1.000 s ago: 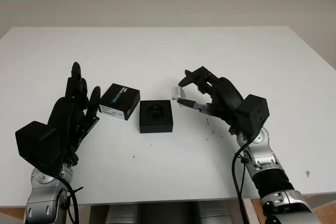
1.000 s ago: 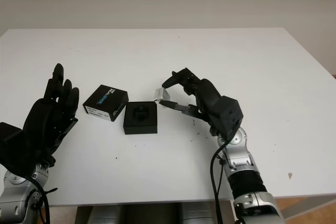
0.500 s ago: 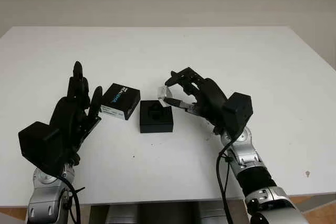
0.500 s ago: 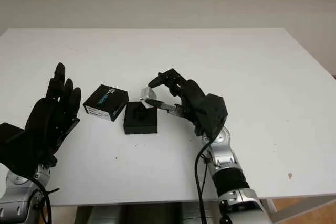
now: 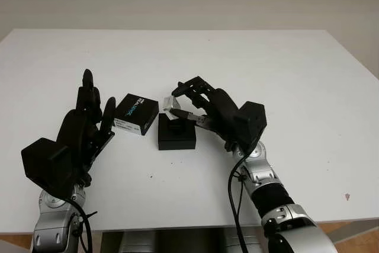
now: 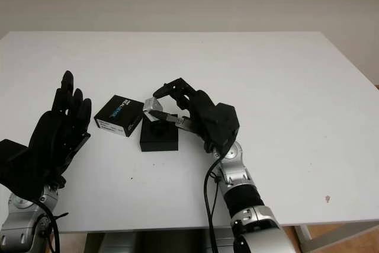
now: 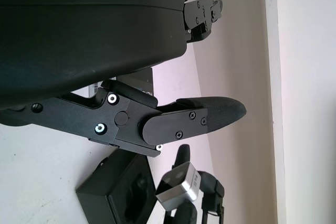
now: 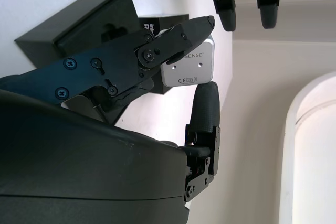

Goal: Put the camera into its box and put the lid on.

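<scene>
Above the box, the right hand pinches the small, rigid, slick-sided camera; left hand open nearby.

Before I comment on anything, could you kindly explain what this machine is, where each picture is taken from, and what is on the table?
This is a humanoid robot with two black three-finger hands. Two pictures come from its head cameras, looking down at a white table; the other two from cameras at each wrist. On the table sit an open black box base with a shaped insert and, beside it, a black lid with printed lettering. The right hand grips a small silver block-shaped camera above the base's far edge. The left hand waits open near the lid.
</scene>
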### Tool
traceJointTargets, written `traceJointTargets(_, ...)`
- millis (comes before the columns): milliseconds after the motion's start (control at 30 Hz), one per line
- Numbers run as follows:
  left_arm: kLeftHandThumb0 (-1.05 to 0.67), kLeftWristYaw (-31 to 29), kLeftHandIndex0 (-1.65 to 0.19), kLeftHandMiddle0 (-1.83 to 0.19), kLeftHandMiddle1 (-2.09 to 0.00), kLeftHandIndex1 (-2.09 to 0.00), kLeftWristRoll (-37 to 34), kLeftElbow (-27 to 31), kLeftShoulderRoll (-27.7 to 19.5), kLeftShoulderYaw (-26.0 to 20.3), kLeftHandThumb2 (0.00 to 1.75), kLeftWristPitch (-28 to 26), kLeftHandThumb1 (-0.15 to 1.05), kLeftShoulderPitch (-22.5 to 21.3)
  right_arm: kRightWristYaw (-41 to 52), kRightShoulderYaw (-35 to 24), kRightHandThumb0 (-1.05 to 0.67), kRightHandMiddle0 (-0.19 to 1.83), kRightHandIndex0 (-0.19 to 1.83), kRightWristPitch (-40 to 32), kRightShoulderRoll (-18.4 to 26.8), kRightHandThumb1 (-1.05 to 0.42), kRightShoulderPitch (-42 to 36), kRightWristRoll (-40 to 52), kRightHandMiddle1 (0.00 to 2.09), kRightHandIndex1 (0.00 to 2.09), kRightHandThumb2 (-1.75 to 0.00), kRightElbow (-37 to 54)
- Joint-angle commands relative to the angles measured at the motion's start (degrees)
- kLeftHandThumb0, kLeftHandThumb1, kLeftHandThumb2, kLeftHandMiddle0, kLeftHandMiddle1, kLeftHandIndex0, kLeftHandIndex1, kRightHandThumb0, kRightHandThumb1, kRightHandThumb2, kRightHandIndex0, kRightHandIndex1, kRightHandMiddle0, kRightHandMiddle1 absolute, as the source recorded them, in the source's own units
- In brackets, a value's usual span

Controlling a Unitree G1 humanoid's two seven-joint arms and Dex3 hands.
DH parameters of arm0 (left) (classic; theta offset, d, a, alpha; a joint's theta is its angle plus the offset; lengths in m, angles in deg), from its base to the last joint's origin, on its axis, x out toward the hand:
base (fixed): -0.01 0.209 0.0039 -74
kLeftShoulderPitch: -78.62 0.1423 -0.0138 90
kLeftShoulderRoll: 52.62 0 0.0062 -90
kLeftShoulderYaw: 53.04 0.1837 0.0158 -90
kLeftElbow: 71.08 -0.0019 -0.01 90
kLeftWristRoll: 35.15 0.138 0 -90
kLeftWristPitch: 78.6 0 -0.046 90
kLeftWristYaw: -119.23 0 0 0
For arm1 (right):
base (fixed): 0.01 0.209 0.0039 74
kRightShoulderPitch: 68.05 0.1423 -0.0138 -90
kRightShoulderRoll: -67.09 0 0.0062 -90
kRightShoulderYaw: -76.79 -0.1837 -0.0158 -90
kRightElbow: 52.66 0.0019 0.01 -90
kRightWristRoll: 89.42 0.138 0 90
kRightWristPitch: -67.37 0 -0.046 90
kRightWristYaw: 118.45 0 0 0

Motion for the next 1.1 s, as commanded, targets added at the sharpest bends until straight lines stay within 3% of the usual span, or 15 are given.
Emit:
traceJointTargets(0, -0.60, 0.3, 0.19, 0.19, -0.01, 0.00, 0.0, 0.5, 0.1, 0.2, 0.55, 0.2, 1.05, -0.1, -0.4, 0.4, -0.48, 0.31, 0.21, 0.7, -0.3, -0.95, 1.9, -0.8, 1.65, 0.05, -0.05, -1.0)
traceJointTargets(1067, -0.60, 0.6, 0.19, 0.19, 0.00, 0.00, -0.4, 1.3, 0.7, 0.2, 0.54, 0.4, 1.05, 1.2, 1.0, 2.2, -0.52, 0.31, 0.20, 3.9, -0.3, -0.96, 3.4, -4.3, 1.64, 0.05, -0.06, -8.7)
